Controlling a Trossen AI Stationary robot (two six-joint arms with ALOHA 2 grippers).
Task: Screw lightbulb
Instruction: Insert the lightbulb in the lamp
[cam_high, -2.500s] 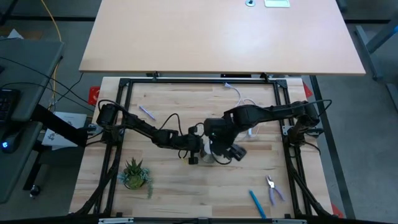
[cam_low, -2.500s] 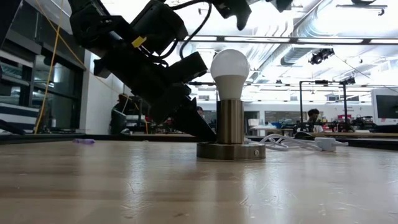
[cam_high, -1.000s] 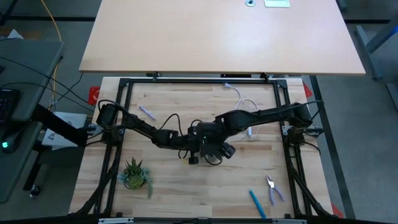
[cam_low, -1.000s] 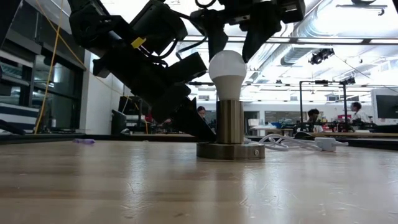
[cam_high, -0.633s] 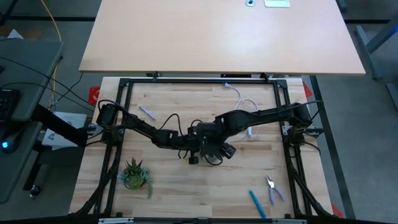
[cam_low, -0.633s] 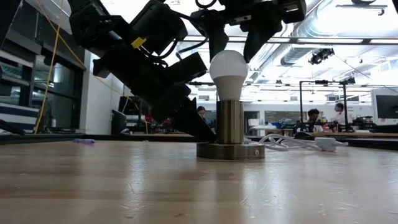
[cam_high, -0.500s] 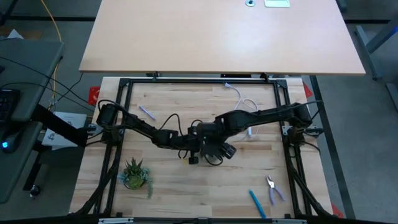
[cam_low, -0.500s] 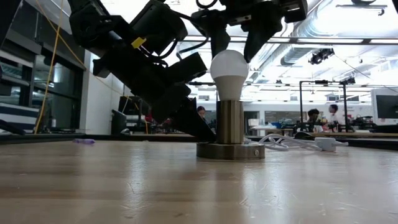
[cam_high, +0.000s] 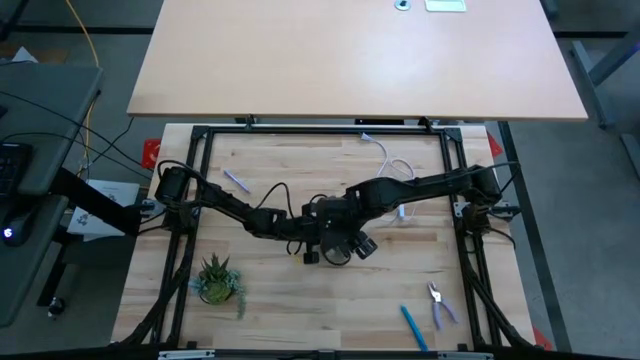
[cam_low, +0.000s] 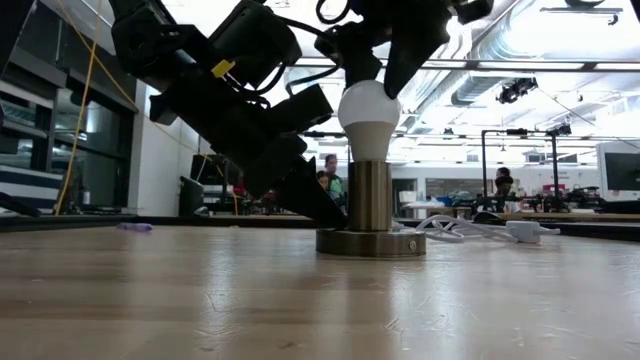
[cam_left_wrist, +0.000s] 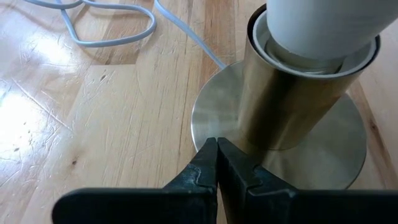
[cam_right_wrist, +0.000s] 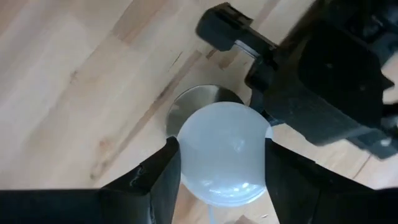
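Observation:
The white lightbulb (cam_low: 368, 115) stands upright with its base in the brass-grey socket (cam_low: 370, 200), whose round base (cam_low: 370, 243) rests on the wooden table. My right gripper (cam_right_wrist: 222, 177) comes down over the bulb and is shut on it; in the high view this gripper (cam_high: 345, 243) hides the bulb. My left gripper (cam_left_wrist: 216, 152) is shut. It slants down from the table's left to the socket's base (cam_left_wrist: 211, 118). My left gripper presses its shut fingertips (cam_left_wrist: 208, 158) down on the rim of the socket's round base (cam_left_wrist: 205, 127), slanting down from the table's left. My right gripper pinches the bulb's round dome (cam_right_wrist: 186, 155) between its two fingers (cam_right_wrist: 163, 174), which come from above, pointing down. The bulb stays upright in the socket.
A white cord (cam_high: 395, 165) loops away from the socket toward the far edge. A small potted plant (cam_high: 217, 280) stands near left. Pliers (cam_high: 438, 303) and a blue pen (cam_high: 413, 327) lie near right. People move in the room beyond.
My right gripper's fingers have drawn in from either side of the bulb's dome until they meet it, and the wrist has rolled about the bulb's upright line. The bulb stays upright in the socket.

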